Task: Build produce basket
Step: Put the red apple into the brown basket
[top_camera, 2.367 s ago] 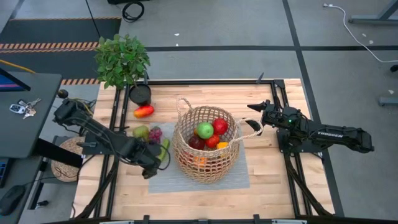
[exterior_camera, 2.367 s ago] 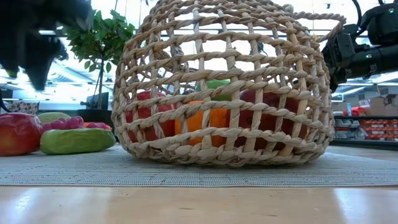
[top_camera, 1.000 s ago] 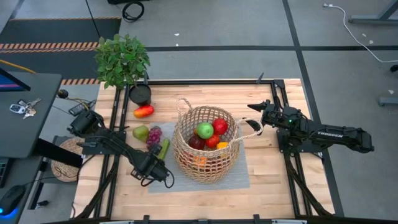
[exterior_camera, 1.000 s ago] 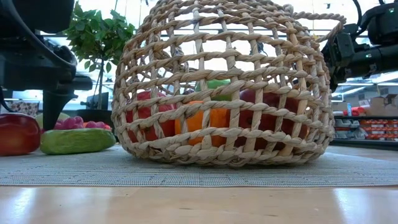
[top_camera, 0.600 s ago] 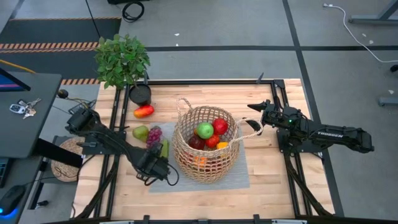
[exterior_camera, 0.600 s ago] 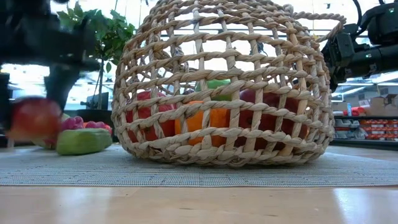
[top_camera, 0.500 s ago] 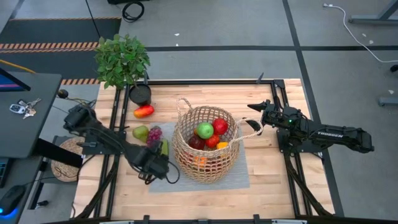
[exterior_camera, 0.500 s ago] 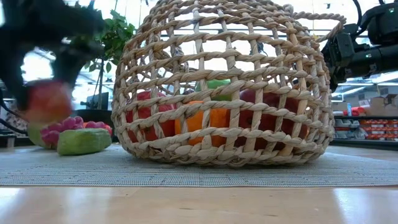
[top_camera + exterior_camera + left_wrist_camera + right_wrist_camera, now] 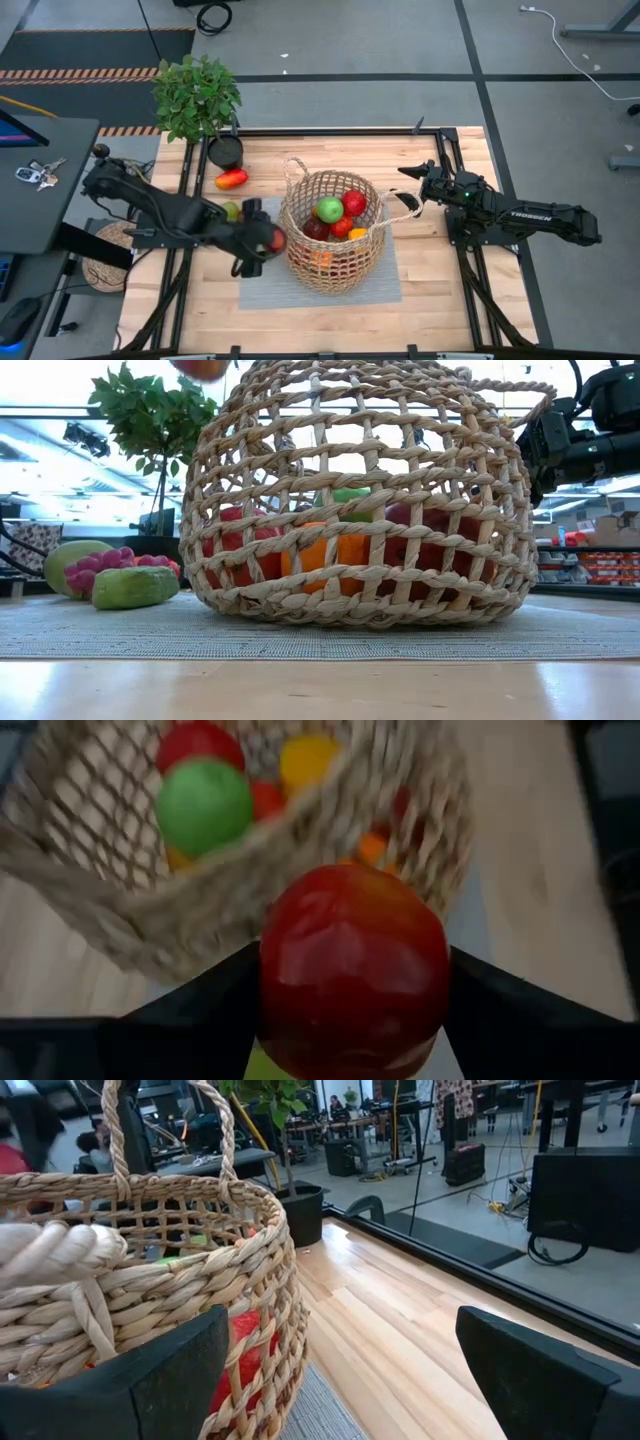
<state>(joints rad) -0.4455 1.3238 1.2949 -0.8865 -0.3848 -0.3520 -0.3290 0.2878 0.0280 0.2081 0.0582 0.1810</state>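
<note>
Produce basket — partly filled.
Left gripper [image 9: 262, 243] grips a red apple [image 9: 352, 970] just beside the basket [image 9: 330, 230], which holds several fruits; pear [image 9: 75, 555], grapes [image 9: 108, 559], cucumber [image 9: 135, 586], pepper [image 9: 231, 179] remain on the table. Right gripper [image 9: 408, 173] — spread wide, holding nothing, waiting by the handle.

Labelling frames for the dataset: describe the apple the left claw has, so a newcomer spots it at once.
Start at the big round tan open-weave wicker basket mid-table on the grey mat. Just outside its left rim, the left claw grips a glossy round red apple above the mat. Unlike the red apples inside the basket, it is held aloft outside, between dark fingers.
</note>
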